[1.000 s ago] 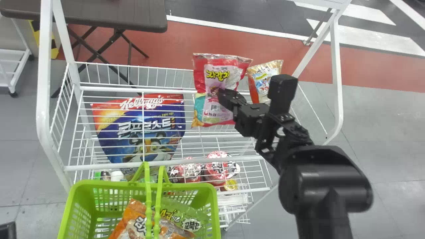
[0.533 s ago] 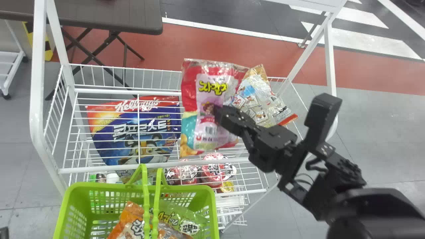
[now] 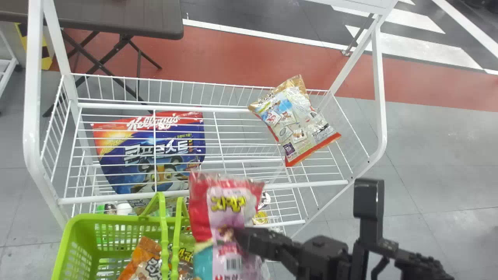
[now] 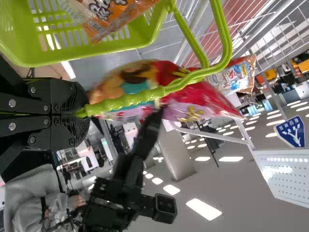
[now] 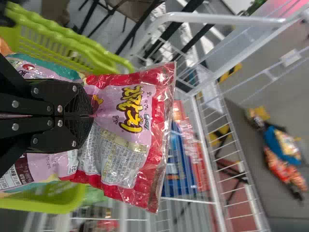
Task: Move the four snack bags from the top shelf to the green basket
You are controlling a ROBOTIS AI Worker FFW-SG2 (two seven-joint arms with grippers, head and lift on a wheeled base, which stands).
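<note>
My right gripper (image 3: pixel 238 233) is shut on the red and pink snack bag (image 3: pixel 227 198), which hangs upright over the right part of the green basket (image 3: pixel 72 229). In the right wrist view, my right gripper (image 5: pixel 91 116) pinches that bag (image 5: pixel 126 104) at its middle. Inside the basket are an orange bag (image 3: pixel 142 256) and a green bag (image 3: pixel 186 251). A tan and white snack bag (image 3: pixel 293 120) lies askew at the top shelf's right end. My left gripper (image 4: pixel 83 113) is shut on the basket's handle (image 4: pixel 128 99).
A big blue cereal bag (image 3: pixel 155 155) is at the left of the white wire rack (image 3: pixel 204 195). Jars (image 3: pixel 260 217) and bottles (image 3: pixel 124 209) stand lower down. A brown table (image 3: pixel 116 17) is behind the rack.
My right gripper has carried the red and pink bag from above the shelf toward the front, to the basket. The tan and white bag has swung round to a slant. The head view has shifted slightly.
</note>
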